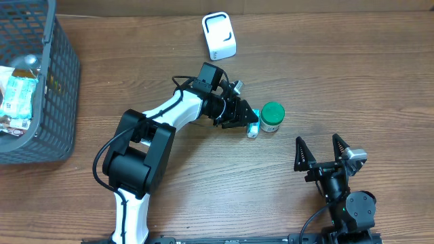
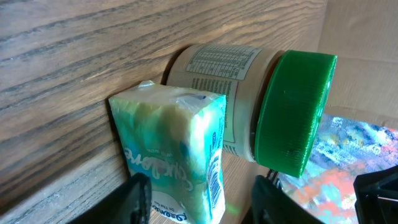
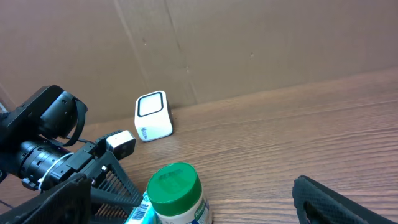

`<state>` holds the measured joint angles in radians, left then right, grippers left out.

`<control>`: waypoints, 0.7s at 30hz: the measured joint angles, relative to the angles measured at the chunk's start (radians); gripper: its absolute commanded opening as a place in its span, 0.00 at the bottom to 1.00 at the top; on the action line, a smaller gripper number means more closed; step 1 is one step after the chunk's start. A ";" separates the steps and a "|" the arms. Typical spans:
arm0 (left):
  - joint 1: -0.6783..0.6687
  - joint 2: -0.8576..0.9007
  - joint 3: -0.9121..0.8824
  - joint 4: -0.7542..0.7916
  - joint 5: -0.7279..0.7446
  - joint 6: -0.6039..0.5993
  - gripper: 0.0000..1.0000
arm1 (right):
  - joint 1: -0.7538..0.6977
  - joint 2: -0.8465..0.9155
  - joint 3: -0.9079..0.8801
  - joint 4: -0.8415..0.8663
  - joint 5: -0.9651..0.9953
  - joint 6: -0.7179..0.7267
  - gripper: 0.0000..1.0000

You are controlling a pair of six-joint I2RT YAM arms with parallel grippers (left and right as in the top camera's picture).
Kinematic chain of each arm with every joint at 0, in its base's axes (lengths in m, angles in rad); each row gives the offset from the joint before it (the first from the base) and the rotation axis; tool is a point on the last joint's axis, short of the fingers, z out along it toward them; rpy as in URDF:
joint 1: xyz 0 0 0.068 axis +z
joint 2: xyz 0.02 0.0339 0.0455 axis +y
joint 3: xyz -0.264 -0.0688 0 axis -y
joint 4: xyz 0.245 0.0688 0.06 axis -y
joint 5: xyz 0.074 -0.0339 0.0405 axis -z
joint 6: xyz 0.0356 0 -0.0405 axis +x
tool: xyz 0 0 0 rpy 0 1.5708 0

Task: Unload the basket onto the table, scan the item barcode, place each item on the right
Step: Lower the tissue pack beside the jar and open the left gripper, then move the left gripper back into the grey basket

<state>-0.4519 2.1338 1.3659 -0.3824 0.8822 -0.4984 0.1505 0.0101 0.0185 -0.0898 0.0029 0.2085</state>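
Teal packet (image 2: 171,149), bottom cut off, sits loose inside the part-open left claw (image 2: 196,205); right claw (image 1: 317,141) gapes empty.

I work at what looks like a mock shop checkout, built as a test stand in a lab. My landmark is the small white barcode scanner (image 1: 219,36), which stands on a wood-grain surface (image 1: 339,74). Far to the left of the scanner is a grey wire shopping basket (image 1: 57,88) with packaged groceries (image 1: 17,95) inside. In front of the scanner are a jar with a green lid (image 1: 272,116) and a small packet (image 1: 252,130). Just behind the scanner rises a plain cardboard wall (image 3: 249,43), as in a test booth and not in a real store.
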 measured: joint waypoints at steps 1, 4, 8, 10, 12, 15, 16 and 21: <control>0.000 0.000 0.000 -0.007 0.000 0.001 0.60 | 0.000 0.000 0.000 0.000 0.001 0.000 1.00; 0.000 -0.007 0.013 -0.061 -0.021 0.006 0.66 | 0.000 0.000 0.000 0.000 0.000 0.000 1.00; 0.001 -0.046 0.087 -0.225 -0.122 0.024 0.68 | 0.000 0.000 0.000 0.000 0.000 0.000 1.00; 0.001 -0.073 0.154 -0.323 -0.187 0.044 0.69 | 0.000 0.000 0.000 0.000 0.000 0.000 1.00; 0.002 -0.104 0.246 -0.434 -0.275 0.070 0.70 | 0.000 0.000 0.000 0.000 0.000 0.000 1.00; 0.006 -0.143 0.402 -0.571 -0.417 0.114 0.75 | 0.000 0.000 0.000 -0.001 0.000 0.000 1.00; 0.009 -0.152 0.444 -0.601 -0.459 0.129 0.77 | 0.000 0.000 0.000 0.000 0.000 -0.001 1.00; 0.040 -0.209 0.688 -0.760 -0.764 0.178 0.83 | 0.000 0.000 0.000 0.000 0.000 -0.001 1.00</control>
<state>-0.4118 1.9247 2.0537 -1.1427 0.1184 -0.3206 0.1501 0.0101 0.0185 -0.0902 0.0032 0.2077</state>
